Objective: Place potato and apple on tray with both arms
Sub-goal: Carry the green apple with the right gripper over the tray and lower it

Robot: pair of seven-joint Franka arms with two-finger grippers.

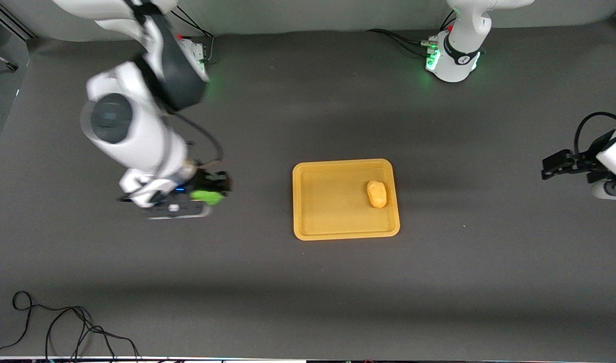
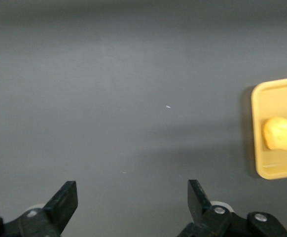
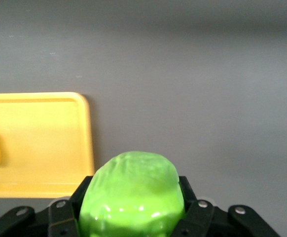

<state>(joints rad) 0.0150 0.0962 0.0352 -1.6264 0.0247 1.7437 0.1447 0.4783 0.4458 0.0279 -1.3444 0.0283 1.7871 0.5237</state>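
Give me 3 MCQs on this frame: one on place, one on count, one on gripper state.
1. Where is the potato?
A. on the bare table
B. on the tray, at its end toward the left arm
C. in the left gripper

2. How many items lie on the tray?
A. one
B. two
C. none

3. What is the right gripper doing?
A. open over the tray
B. shut on nothing
C. shut on the apple

Answers:
1 B: the potato lies inside the rim of the tray, near the end toward the left arm.
2 A: only the potato is there.
3 C: the right gripper clamps the apple over the table, short of the tray; the left gripper is open and waits.
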